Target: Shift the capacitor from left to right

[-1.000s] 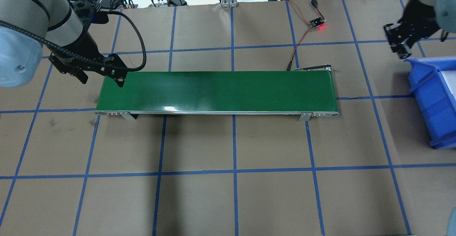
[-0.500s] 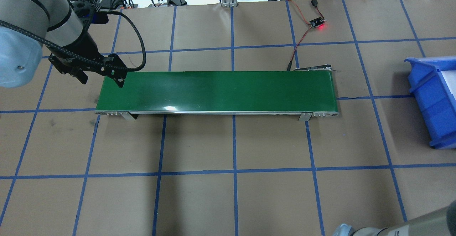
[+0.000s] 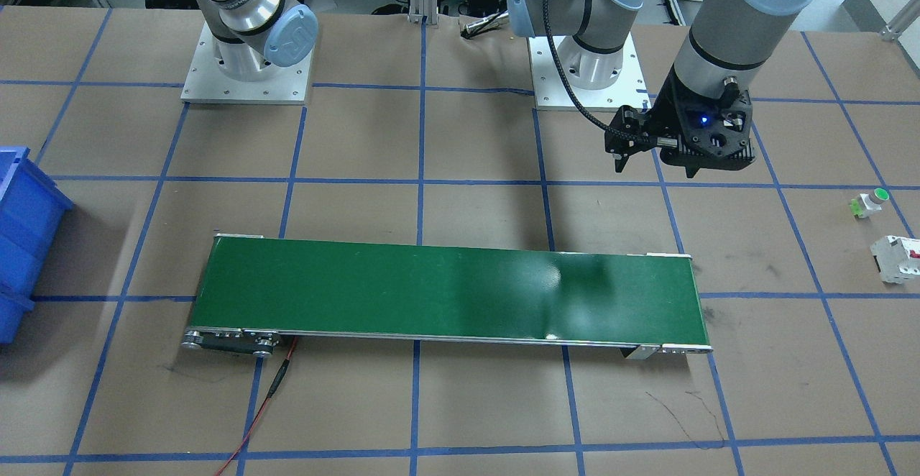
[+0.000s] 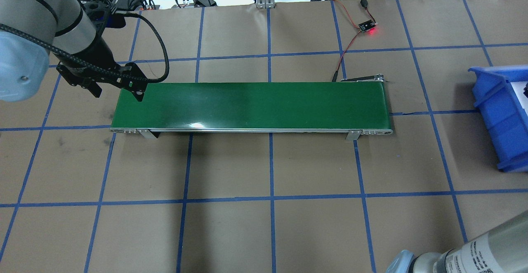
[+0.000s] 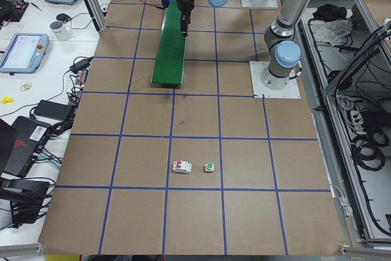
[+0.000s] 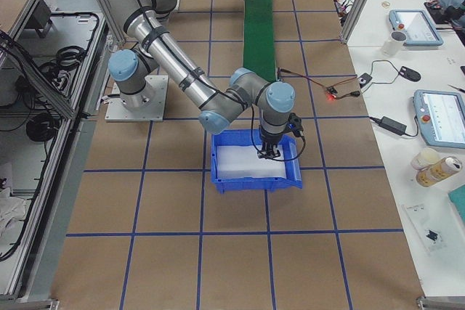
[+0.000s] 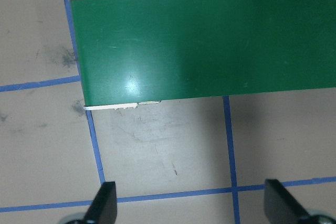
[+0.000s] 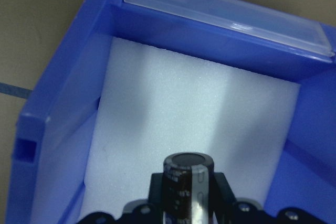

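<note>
The capacitor [image 8: 188,182], a stubby black cylinder, stands upright between the jaws of my right gripper [image 8: 188,195], which is shut on it. It hangs over the white foam floor of the blue bin [image 8: 63,108]. The exterior right view shows this gripper [image 6: 267,154] inside the bin's [image 6: 254,179] outline. My left gripper [image 4: 117,91] is open and empty, hovering at the left end of the green conveyor belt [image 4: 251,106]. In the left wrist view its fingers [image 7: 105,205] stand wide apart over the brown table.
A green-capped push button [image 3: 870,203] and a white breaker [image 3: 895,257] lie on the table beyond the belt's left end. A sensor board with a red light [image 4: 368,27] and its wire sit behind the belt. The blue bin [image 4: 495,112] stands at the right edge.
My right gripper has left the top right of the overhead view, and that arm's elbow now shows at the bottom right. The left arm has not moved.
</note>
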Motion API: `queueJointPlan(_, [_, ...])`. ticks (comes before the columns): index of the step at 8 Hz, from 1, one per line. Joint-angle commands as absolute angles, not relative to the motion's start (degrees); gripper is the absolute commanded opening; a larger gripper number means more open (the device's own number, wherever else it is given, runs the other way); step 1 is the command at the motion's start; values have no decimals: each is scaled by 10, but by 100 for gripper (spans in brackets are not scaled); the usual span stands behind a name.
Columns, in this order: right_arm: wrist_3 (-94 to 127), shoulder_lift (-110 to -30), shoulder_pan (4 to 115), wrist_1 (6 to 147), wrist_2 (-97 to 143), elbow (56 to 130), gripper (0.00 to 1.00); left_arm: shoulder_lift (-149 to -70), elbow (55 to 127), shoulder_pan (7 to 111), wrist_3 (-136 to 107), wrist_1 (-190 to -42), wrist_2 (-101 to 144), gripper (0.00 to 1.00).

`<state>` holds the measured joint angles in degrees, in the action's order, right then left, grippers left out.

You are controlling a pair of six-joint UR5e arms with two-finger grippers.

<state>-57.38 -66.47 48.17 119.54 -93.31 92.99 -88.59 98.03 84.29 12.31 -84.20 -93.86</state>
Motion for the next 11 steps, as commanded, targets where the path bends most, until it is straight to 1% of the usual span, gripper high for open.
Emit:
queueJointPlan(1, [-573, -670, 477, 1208, -931, 936, 86, -886, 981, 843, 130, -842, -939, 100])
queueJointPlan(2, [-568, -698, 477, 1197, -929, 937, 100, -886, 980, 843, 131, -842, -939, 100])
queueJointPlan(3, [-536, -741, 483, 1165, -932, 937, 100, -886, 979, 843, 130, -841, -939, 100])
queueJointPlan(4, [-492, -791, 497, 1075, -929, 937, 100, -886, 980, 843, 130, -841, -939, 100])
queueJointPlan(6, [-415, -867, 576, 970, -930, 920, 100, -886, 981, 843, 130, -842, -939, 100])
queueJointPlan(8, [-297, -904, 696, 902, -932, 883, 100, -886, 977, 843, 129, -843, -941, 100])
queueJointPlan(9, [-225, -915, 760, 897, -936, 879, 100, -886, 977, 843, 129, -843, -941, 100])
queueJointPlan(11, [-99, -906, 858, 900, -931, 878, 100, -886, 978, 843, 129, -843, -940, 100])
